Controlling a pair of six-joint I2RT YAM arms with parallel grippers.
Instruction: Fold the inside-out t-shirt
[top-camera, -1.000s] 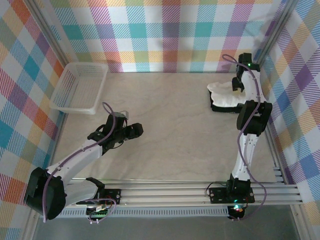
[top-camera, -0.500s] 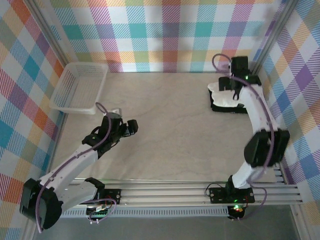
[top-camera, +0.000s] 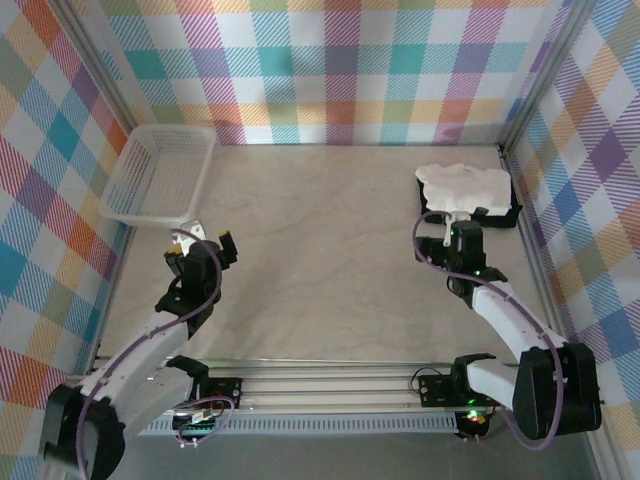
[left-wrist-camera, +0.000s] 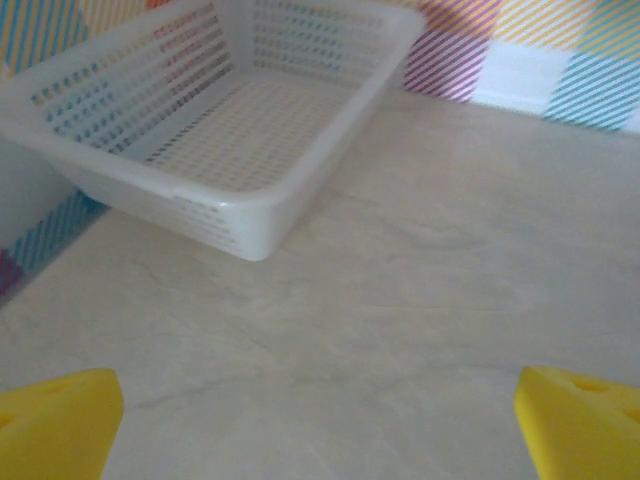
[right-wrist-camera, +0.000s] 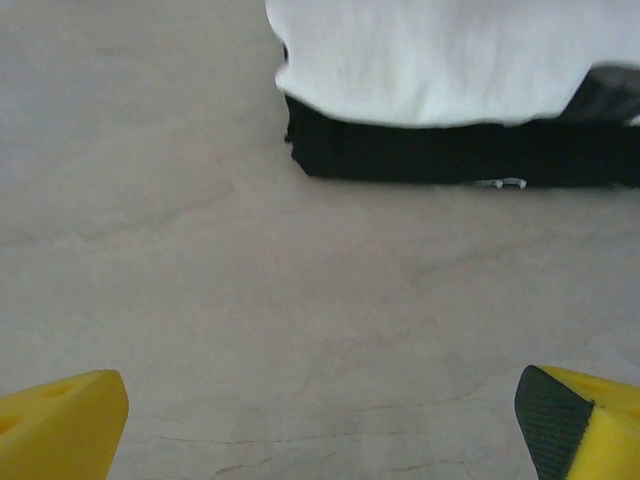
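Observation:
The white t-shirt (top-camera: 463, 186) lies folded in a small bundle on top of a black folded garment (top-camera: 510, 214) at the back right of the table; the right wrist view has the t-shirt (right-wrist-camera: 450, 60) at its top edge. My right gripper (top-camera: 458, 217) hovers just in front of that pile, open, yellow fingertips (right-wrist-camera: 60, 425) wide apart over bare table. At the left, near the basket, my left gripper (top-camera: 210, 234) is open too, with nothing between its fingertips (left-wrist-camera: 55, 420).
A white perforated basket (top-camera: 160, 175) stands at the back left, and it shows close ahead in the left wrist view (left-wrist-camera: 215, 105). Checked walls enclose the table. An aluminium rail (top-camera: 340, 385) runs along the near edge.
The right arm has pulled back from over the pile toward the near side, leaving the shirt lying on the black garment. The left arm has swung left and back toward the basket.

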